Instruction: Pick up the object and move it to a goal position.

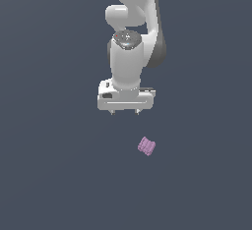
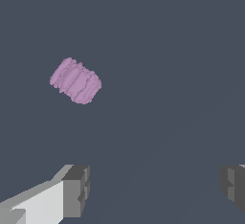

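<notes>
The object [image 1: 146, 146] is a small pink-purple ribbed spool lying on its side on the dark grey floor. In the wrist view the object [image 2: 75, 81] lies ahead of the fingers, off to one side and apart from them. My white gripper [image 1: 124, 112] hangs above the floor, up and to the exterior view's left of the spool. It is open, its two short fingertips wide apart with nothing between them. The wrist view shows both grey fingertips [image 2: 75, 189] spread far from each other.
Only the flat dark grey floor [image 1: 49, 175] surrounds the spool and the arm. No other object or edge shows in either view.
</notes>
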Available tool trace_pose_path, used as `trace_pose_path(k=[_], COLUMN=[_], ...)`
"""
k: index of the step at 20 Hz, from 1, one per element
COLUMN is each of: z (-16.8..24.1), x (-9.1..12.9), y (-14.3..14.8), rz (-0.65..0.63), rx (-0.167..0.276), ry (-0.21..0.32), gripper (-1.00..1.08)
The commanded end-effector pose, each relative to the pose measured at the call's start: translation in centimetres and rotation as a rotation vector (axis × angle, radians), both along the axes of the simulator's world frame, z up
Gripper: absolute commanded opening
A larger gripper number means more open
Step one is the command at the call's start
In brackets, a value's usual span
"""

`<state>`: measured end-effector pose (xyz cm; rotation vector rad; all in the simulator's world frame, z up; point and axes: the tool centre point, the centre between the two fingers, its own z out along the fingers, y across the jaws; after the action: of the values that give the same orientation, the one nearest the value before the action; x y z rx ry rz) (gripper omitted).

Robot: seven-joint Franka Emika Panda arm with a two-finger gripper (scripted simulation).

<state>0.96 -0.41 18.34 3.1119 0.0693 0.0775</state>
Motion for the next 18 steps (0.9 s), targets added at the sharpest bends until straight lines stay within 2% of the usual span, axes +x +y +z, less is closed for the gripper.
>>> trace_pose_path(k=[1,11,18], z=[0.0,-0.7,-0.8], x=[0.0,-0.3,-0.1], y=[0.0,2.3,2.4], rz=[0.0,0.05,0.063], rx=[0.0,0.018,0.017], ry=[0.0,0.016,0.017], gripper=[1.0,1.0,1.0])
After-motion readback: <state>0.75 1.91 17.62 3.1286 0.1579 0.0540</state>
